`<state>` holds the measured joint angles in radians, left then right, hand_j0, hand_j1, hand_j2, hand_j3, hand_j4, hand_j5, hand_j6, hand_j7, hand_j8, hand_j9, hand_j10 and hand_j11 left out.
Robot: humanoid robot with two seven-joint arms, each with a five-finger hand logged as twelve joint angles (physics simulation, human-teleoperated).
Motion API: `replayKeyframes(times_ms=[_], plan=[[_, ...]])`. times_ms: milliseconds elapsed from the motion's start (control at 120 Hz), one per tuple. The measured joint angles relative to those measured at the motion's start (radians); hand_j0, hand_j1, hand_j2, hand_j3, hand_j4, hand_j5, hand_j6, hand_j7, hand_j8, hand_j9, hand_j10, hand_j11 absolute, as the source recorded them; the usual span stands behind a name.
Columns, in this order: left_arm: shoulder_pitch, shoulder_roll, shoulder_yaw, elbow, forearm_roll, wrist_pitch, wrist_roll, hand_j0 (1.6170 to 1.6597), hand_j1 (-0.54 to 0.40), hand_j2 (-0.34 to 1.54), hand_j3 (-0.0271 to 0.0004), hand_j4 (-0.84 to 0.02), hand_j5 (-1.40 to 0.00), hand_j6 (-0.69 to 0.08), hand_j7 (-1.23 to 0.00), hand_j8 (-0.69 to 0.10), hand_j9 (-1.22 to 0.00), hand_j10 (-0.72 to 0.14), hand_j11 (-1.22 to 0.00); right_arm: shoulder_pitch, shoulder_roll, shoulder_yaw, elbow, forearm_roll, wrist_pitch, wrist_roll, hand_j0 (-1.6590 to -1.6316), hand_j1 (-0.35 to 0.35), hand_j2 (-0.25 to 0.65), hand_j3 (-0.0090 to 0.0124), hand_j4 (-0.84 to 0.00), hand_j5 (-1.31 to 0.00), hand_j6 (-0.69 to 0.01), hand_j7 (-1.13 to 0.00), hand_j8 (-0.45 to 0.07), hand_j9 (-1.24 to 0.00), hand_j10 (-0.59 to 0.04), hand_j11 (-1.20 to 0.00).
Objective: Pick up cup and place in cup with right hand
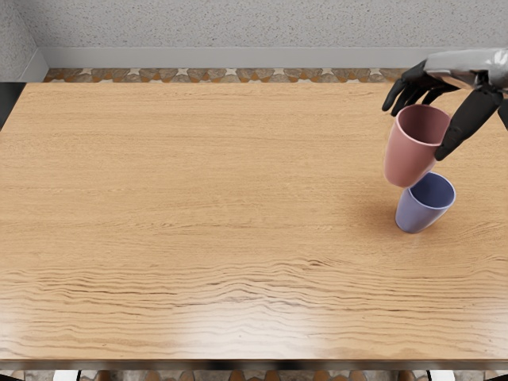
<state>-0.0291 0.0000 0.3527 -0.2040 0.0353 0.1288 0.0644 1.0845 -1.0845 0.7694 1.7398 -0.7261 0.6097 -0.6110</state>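
As the right fingers [412, 82] grasp it, pink cup [406, 155] between them and thumb [470, 123], near the blue cup [418, 216]

You have a light-brown wood table [198, 190] with a white shine [246, 329] at 6 o'clock, and past its far edge at 12 o'clock a stony floor [238, 75] runs below a speckled gray wall [238, 24] that meets a side wall [9, 40] near 10 o'clock.

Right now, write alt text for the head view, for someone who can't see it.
The robot's right hand holds a pink cup raised, its base just overlapping the rim of a blue cup in the view. The blue cup stands toward the right of a wood-grained table.
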Motion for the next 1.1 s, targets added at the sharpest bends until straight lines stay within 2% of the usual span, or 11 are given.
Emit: replayKeyframes(times_ms=[208,442,525,708,892,1008,1100], plan=[[0.000,0.000,0.000,0.000,0.000,0.000,0.000,1.6581,0.349,0.00,-0.0001,0.000,0.00,0.000,0.00,0.000,0.00,0.000,0.00,-0.025,-0.038,-0.005,-0.019,0.004,0.001,0.000,-1.6572,0.094,0.134,-0.0004,-0.437,-0.57,-0.431,-0.57,-0.334,-0.56,-0.375,-0.56],[0.000,0.000,0.000,0.000,0.000,0.000,0.000,1.6581,0.349,0.00,-0.0001,0.000,0.00,0.000,0.00,0.000,0.00,0.000,0.00,-0.056,-0.047,-0.007,-0.060,-0.006,0.002,0.000,-1.6575,0.093,0.129,0.0001,-0.434,-0.56,-0.431,-0.56,-0.335,-0.56,-0.376,-0.56],[0.000,0.000,0.000,0.000,0.000,0.000,0.000,1.6581,0.349,0.00,-0.0001,0.000,0.00,0.000,0.00,0.000,0.00,0.000,0.00,-0.061,-0.047,-0.008,-0.072,-0.009,0.001,0.000,-1.6574,0.093,0.126,-0.0004,-0.435,-0.56,-0.430,-0.56,-0.335,-0.56,-0.373,-0.56],[0.000,0.000,0.000,0.000,0.000,0.000,0.000,1.6581,0.349,0.00,-0.0001,0.000,0.00,0.000,0.00,0.000,0.00,0.000,0.00,-0.085,-0.034,-0.008,-0.094,-0.024,0.002,0.000,-1.6575,0.092,0.126,0.0002,-0.435,-0.56,-0.430,-0.56,-0.334,-0.56,-0.375,-0.56],[0.000,0.000,0.000,0.000,0.000,0.000,0.000,1.6581,0.349,0.00,-0.0001,0.000,0.00,0.000,0.00,0.000,0.00,0.000,0.00,-0.101,0.000,-0.007,-0.123,-0.048,0.001,0.000,-1.6574,0.092,0.127,-0.0006,-0.434,-0.56,-0.431,-0.56,-0.335,-0.55,-0.372,-0.56],[0.000,0.000,0.000,0.000,0.000,0.000,0.000,1.6581,0.349,0.00,-0.0001,0.000,0.00,0.000,0.00,0.000,0.00,0.000,0.00,-0.104,0.011,-0.006,-0.129,-0.063,0.001,0.000,-1.6575,0.093,0.129,-0.0001,-0.435,-0.56,-0.430,-0.56,-0.334,-0.55,-0.375,-0.56],[0.000,0.000,0.000,0.000,0.000,0.000,0.000,1.6581,0.349,0.00,-0.0001,0.000,0.00,0.000,0.00,0.000,0.00,0.000,0.00,-0.106,0.017,-0.006,-0.131,-0.082,0.001,0.000,-1.6573,0.093,0.130,-0.0006,-0.436,-0.56,-0.431,-0.56,-0.335,-0.55,-0.373,-0.55]])
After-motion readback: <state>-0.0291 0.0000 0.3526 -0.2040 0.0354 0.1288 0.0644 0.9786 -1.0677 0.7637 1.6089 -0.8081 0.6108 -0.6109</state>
